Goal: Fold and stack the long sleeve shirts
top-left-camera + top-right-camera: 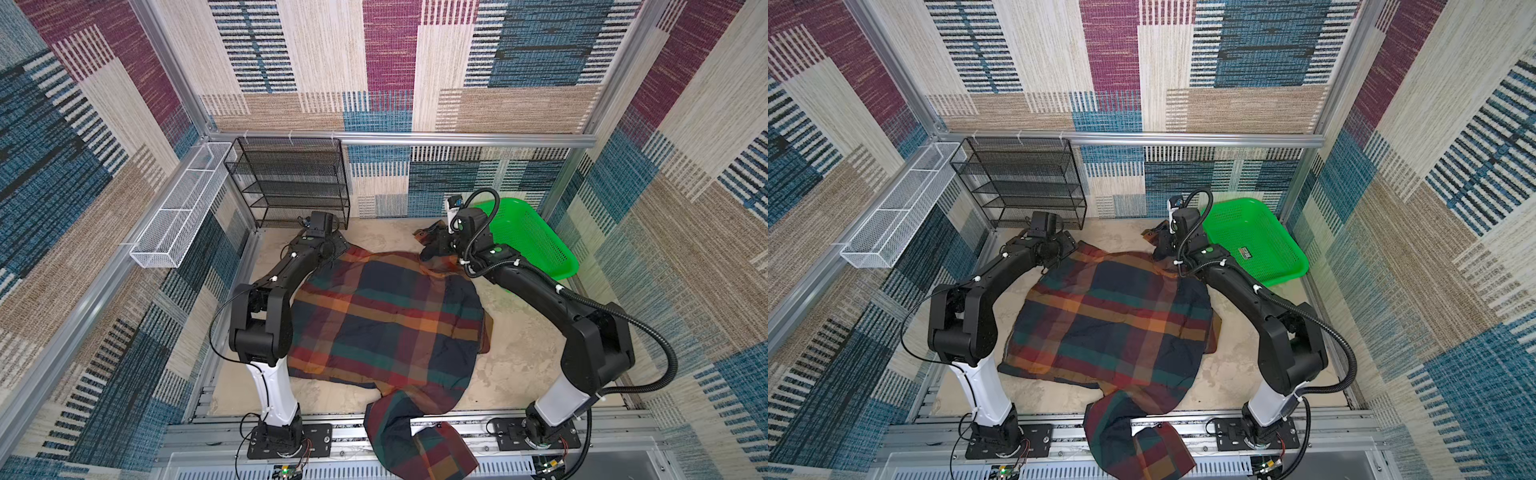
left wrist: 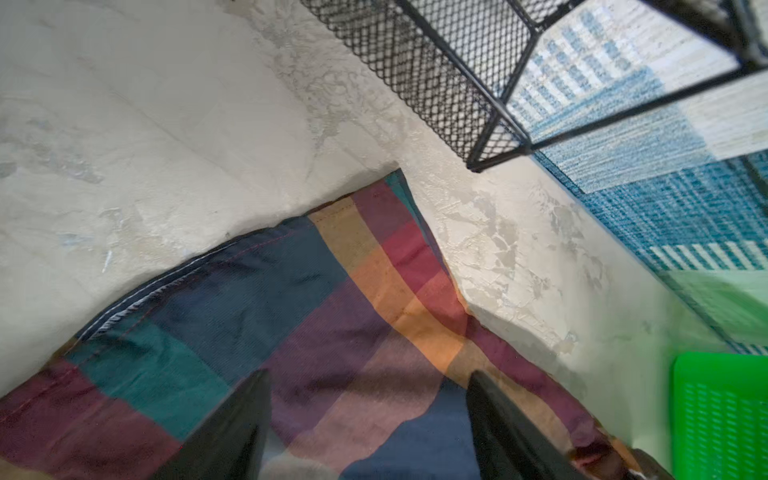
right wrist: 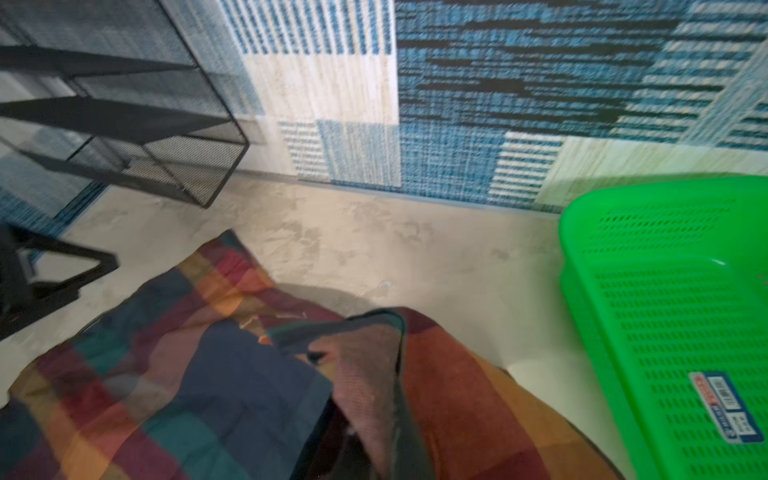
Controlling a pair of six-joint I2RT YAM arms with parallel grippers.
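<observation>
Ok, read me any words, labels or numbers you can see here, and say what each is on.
A sticker on the green basket: barcode and print, too blurred to read.
No readable text on the plaid shirt or anywhere else.

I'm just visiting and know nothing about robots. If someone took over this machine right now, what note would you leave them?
Left gripper: open, over the far left corner of the plaid button-up shirt in navy, green, maroon and orange.
Right gripper: shut on the shirt's far right part, bunched and lifted beside the green plastic basket.
Shirt: spread on the beige table; one sleeve hangs over the near edge.
Done: spread out, no fold yet.
Left: fold it, then stack.
</observation>
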